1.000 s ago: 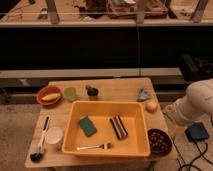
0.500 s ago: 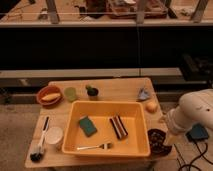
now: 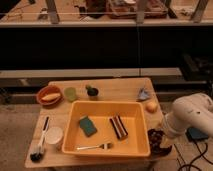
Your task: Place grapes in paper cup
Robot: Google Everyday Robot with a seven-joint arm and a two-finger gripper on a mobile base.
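Grapes (image 3: 155, 136) lie in a dark dish (image 3: 150, 146) at the front right corner of the bench (image 3: 117, 87), and that corner is where we see the only change. A second ago the white arm (image 3: 192, 119) stood higher and clear of the bench to the right, with the whole dish in sight. Now it has come down, and it covers the right side of the dish. The hand (image 3: 162, 137) is at the grapes, touching or just above them, and it is partly apart, not clamped on anything. Nothing else has moved. Behind the bench the room is dim, with dark shelving and a pale rail across the top, and the floor is speckled. The wooden bench carries a big yellow tub (image 3: 107, 103) in its middle, holding a green sponge (image 3: 87, 126), a dark striped block (image 3: 118, 126) and a fork (image 3: 95, 147). An orange bowl (image 3: 50, 94) sits at the back left, with a pale green cup (image 3: 70, 93) and a small dark green cup (image 3: 92, 92) beside it. The paper cup (image 3: 54, 136) stands at the front left, well apart from the grapes, with a black-headed brush (image 3: 38, 148) just left of it. A blue-grey cloth (image 3: 144, 93) and a yellow-orange fruit (image 3: 151, 106) lie right of the tub.
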